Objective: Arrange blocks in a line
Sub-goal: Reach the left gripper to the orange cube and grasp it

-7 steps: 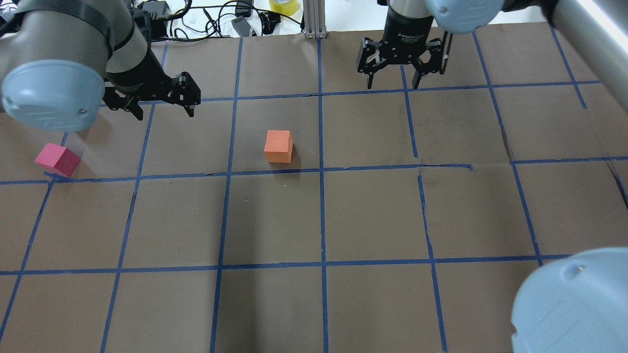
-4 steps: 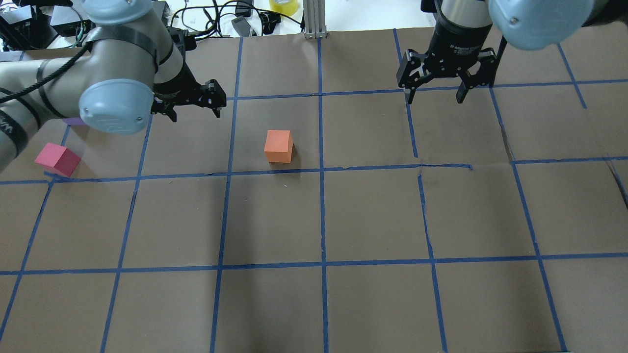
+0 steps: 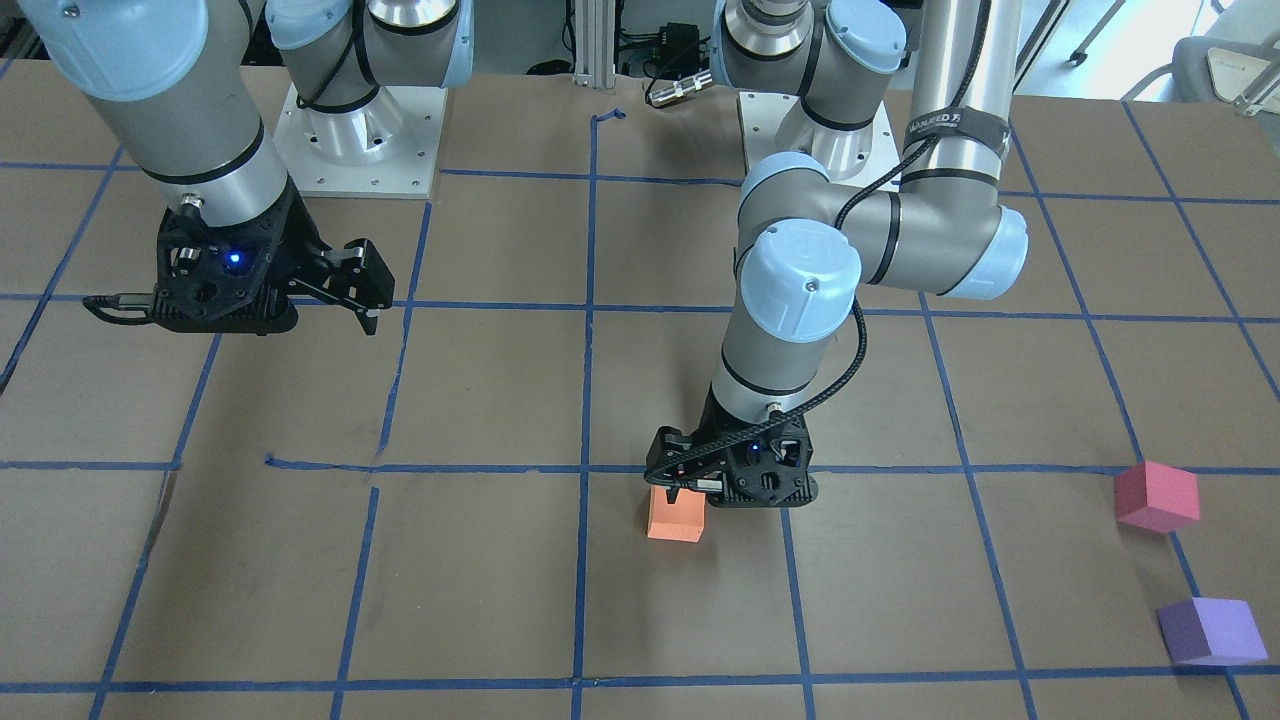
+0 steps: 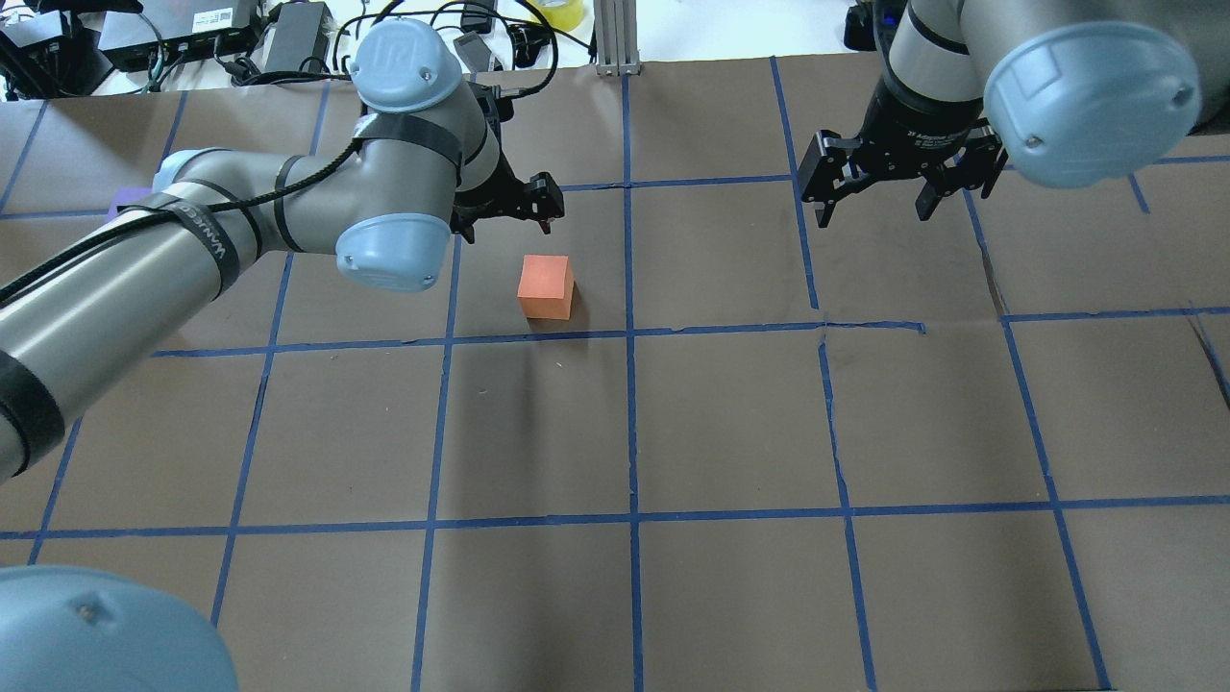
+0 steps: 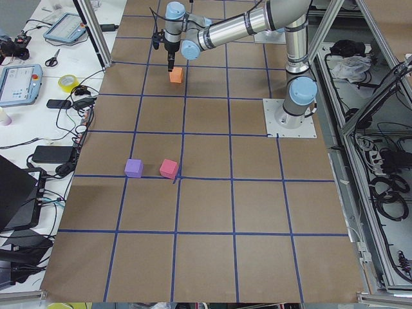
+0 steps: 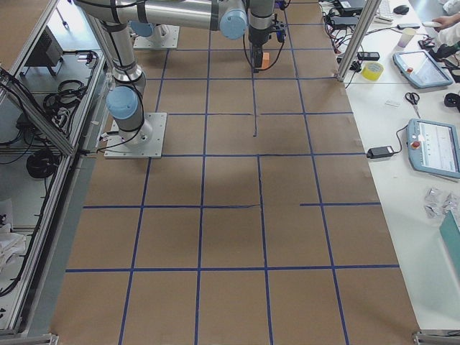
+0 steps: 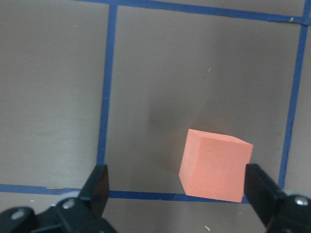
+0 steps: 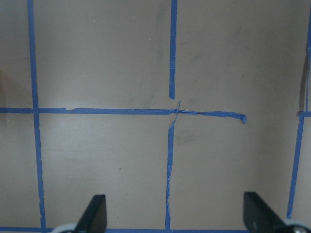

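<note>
Two outlying blocks — pink block, purple block.

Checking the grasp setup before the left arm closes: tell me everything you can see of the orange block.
The orange block is a small matte, foam-like cube with plain faces and clean edges. It sits flat on the brown paper table, close beside a blue tape line, far from the pink block and purple block. The left hand hangs open by it; in the wrist view the cube lies off-centre between the fingers. Nothing grips it.
</note>
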Robot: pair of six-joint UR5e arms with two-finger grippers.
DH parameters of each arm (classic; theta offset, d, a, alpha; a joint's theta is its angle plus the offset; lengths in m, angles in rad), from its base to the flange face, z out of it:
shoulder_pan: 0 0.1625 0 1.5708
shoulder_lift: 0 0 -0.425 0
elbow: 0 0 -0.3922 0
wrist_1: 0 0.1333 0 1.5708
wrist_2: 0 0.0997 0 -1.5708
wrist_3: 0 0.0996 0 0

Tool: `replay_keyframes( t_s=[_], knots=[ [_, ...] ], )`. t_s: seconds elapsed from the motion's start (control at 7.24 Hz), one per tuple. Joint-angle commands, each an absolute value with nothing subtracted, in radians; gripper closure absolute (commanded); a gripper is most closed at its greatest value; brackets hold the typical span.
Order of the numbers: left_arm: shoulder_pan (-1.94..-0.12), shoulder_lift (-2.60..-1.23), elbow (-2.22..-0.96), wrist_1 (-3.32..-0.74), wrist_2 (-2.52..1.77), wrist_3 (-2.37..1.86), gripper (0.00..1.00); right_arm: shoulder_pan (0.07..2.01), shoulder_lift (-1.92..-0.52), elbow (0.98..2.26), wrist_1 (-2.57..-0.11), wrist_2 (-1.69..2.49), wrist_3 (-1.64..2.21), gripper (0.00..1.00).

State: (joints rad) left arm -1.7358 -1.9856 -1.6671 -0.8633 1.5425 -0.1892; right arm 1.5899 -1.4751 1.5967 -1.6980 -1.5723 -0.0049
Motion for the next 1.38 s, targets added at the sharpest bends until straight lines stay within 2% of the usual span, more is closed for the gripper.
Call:
replay_keyframes(
  t_s=[0.0,0.28,1.24],
  knots=[
    [-1.752,-2.034,-1.658,-0.854,1.552,-0.033,0.00,1.591,-1.489,1.600,-1.695,-1.563,-0.009,0.00],
    [-1.752,-2.069,-1.660,-0.851,1.542,-0.070,0.00,1.586,-1.537,1.609,-1.689,-1.580,-0.012,0.00],
    [-1.782,-2.137,-1.661,-0.842,1.549,-0.083,0.00,1.586,-1.549,1.614,-1.678,-1.582,-0.005,0.00]
  ],
)
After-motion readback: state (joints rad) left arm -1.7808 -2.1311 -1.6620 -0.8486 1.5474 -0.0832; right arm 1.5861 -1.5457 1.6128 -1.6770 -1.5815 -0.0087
